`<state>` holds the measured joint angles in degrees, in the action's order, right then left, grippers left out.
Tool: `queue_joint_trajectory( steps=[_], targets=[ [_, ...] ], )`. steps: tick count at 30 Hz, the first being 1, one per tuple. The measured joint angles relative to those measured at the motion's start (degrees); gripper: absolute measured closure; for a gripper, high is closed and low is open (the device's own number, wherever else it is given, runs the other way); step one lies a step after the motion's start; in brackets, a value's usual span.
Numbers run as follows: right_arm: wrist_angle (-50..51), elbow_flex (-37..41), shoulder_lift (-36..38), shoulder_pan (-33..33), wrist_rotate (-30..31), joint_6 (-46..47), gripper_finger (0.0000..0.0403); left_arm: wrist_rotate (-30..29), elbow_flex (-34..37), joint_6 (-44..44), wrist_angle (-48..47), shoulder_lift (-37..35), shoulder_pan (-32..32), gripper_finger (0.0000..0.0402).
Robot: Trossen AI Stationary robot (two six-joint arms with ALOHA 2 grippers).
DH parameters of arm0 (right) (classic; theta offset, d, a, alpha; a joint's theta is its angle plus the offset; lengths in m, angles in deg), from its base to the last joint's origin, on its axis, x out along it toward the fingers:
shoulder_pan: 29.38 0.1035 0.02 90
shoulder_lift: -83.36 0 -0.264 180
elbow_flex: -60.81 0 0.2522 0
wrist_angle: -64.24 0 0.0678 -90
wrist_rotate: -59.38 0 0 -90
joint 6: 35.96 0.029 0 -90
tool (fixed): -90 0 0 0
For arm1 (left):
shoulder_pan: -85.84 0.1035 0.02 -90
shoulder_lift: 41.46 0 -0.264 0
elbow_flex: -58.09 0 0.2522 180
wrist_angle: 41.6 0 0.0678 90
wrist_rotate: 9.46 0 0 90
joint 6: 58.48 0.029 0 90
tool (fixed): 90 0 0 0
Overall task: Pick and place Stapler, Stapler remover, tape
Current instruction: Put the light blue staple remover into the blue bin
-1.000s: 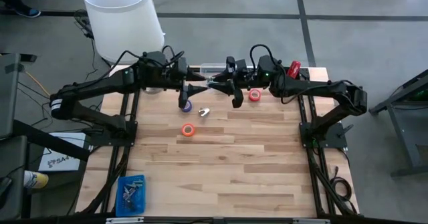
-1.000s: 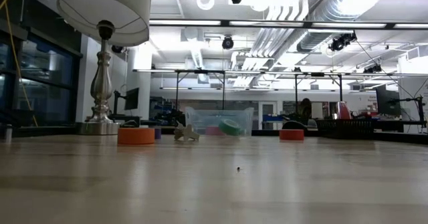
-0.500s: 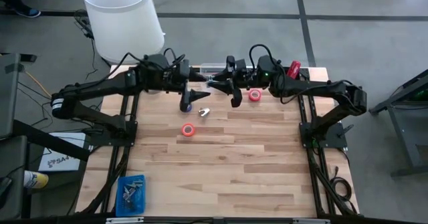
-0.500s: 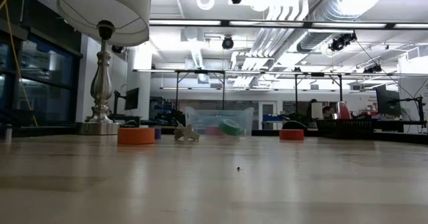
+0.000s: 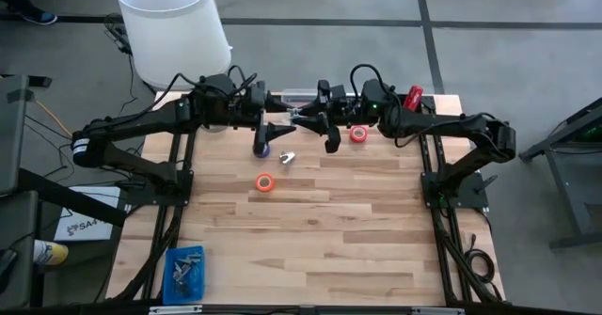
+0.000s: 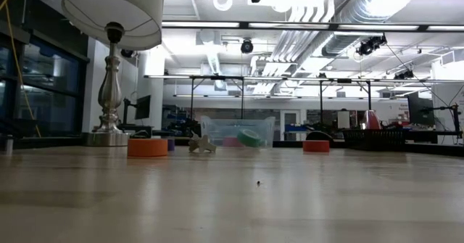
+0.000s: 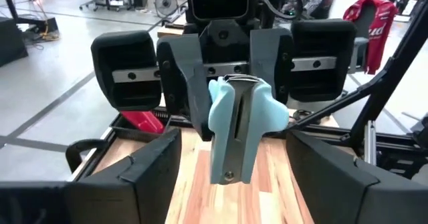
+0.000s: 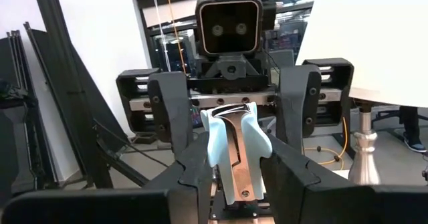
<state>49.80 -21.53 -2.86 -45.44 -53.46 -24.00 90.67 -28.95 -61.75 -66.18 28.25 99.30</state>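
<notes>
I find the right tool (image 8: 237, 177) pinching the remover (image 7: 237, 117), the left tool (image 7: 237, 167) wide and empty; a slack pinch risks dropping it.

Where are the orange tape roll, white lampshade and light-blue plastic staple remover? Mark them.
Orange tape roll (image 5: 261, 182): high view, ring's top.
White lampshade (image 5: 174, 23): high view, outer wall.
Light-blue plastic staple remover (image 7: 237, 117): left wrist view, body.

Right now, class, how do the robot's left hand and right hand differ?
The left hand is open and empty; the right hand is shut on the light-blue staple remover. The left hand reaches in from the left side, the right hand from the right. Both hover near the table's far edge, facing each other.
</notes>
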Motion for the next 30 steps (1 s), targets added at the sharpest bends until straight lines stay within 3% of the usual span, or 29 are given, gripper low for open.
queue_joint_trajectory(
  steps=[30],
  targets=[
    [-0.63, 0.04, -0.02, 0.12, -0.06, 1.08, 0.031, 0.52, -0.04, -0.48, 1.28, 1.33, 0.02, 0.0218]
  ],
)
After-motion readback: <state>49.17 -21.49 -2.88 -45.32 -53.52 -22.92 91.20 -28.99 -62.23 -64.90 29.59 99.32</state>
